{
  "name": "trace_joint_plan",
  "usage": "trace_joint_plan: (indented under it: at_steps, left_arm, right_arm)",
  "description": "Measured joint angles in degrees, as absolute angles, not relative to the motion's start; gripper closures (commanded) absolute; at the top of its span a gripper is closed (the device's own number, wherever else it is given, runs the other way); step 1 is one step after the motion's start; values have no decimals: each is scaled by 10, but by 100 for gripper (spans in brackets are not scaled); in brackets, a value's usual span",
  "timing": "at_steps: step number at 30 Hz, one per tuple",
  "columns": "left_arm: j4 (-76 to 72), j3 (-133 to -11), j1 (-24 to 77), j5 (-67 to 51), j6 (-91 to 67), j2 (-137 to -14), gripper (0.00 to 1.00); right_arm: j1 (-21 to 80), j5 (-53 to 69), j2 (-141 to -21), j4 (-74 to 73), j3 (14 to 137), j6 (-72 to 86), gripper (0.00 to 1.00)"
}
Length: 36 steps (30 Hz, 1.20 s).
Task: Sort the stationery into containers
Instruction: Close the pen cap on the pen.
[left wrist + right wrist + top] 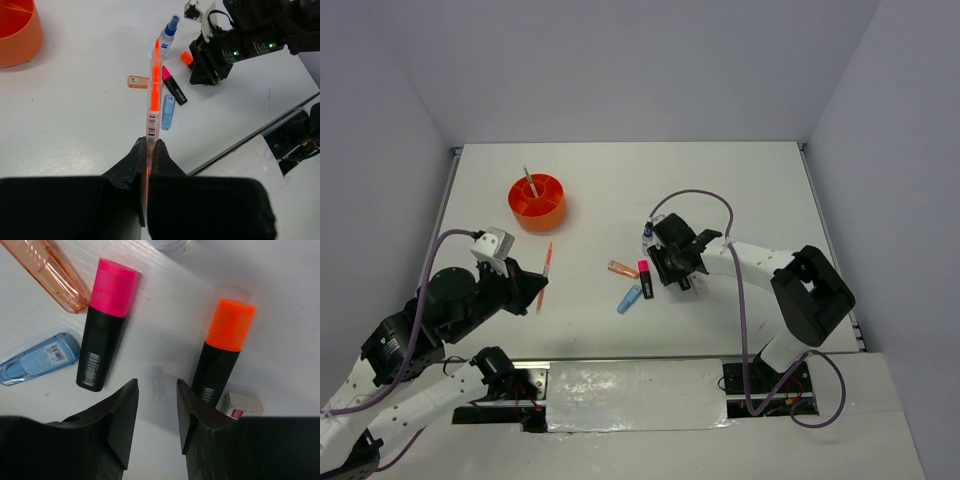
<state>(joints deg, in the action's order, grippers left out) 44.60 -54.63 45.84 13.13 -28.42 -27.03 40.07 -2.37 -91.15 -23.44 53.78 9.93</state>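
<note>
My left gripper (pixel 149 145) is shut on the thin orange pen (pixel 154 100), which sticks straight out from the jaws above the table; from above the pen (pixel 545 275) hangs below the orange container (pixel 537 202). A grey pencil (pixel 529 180) stands in that cup. My right gripper (pixel 157 385) is low over the table with its jaws apart, between the pink highlighter (pixel 105 325) and the orange highlighter (pixel 222 350). Nothing lies between its fingertips. The white eraser (pixel 242 404) lies beside the right finger.
A blue marker (pixel 40 357) and a translucent orange piece (pixel 52 275) lie left of the pink highlighter. The blue-capped bottle (pixel 169 34) lies just beyond the right gripper (pixel 670 268). The table's front edge (pixel 235 150) runs in front of the items.
</note>
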Motion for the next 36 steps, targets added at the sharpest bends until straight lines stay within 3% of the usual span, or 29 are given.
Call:
trace_joint_plan:
  at_steps: [16,21,25,32,36]
  left_arm:
    - [445,-530,459,112,-284,-283,100]
    - [445,-530,459,112,-284,-280,100]
    - [445,-530,459,112,-284,-280,100]
    - [445,-530,459,112,-284,-279,100]
    - [445,-530,459,112,-284,-280,100]
  right_arm:
    - [402,-21,-955,-231,537,99,65]
    - [404,-22,-955,-232,537,100,71]
    - [406,-27,-955,-232,537,99,90]
    - [413,-36,-940,-232,525,124,95]
    - [417,-38,-867,-250,501,150,100]
